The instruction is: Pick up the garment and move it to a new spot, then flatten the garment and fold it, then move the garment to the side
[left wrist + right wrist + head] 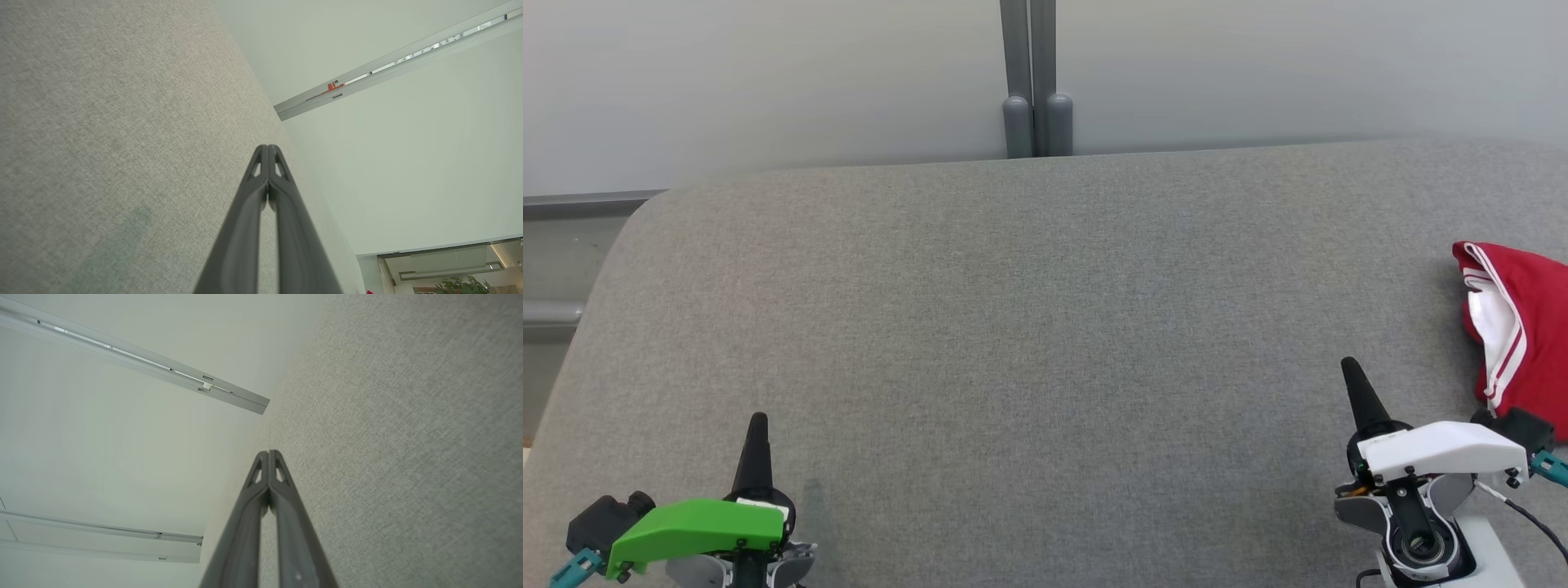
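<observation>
Starting with the head view: a grey fabric tabletop [1029, 327] is seen with rounded corners, and everything else can be placed against it. The red garment [1531, 318] with white stripe trim and a white inner layer is found folded at the tabletop's right edge, partly cut off by the picture. The left gripper [756, 445], under a green wrist cover [698, 527], is held over the tabletop's near left corner with its fingers pressed together into one dark spike. The right gripper [1356, 388], under a white wrist cover [1441, 449], is parked over the near right part of the tabletop. Its jaws are closed too, and nothing is held. Its fingers are kept apart from the garment, though the wrist body is seen just beside the garment's lower end. Two grey posts [1036, 122] can be made out behind the tabletop's far edge.

In the left wrist view, the left gripper [267, 163] is shown with both fingers meeting at the tips over the tabletop [102, 122]. A pale wall [388, 163] with a metal rail [392, 61] is seen past the tabletop's edge.

In the right wrist view, the right gripper [268, 465] is seen the same way, tips touching and nothing pinched, over the tabletop [408, 437], with another rail [143, 365] beyond its edge.
</observation>
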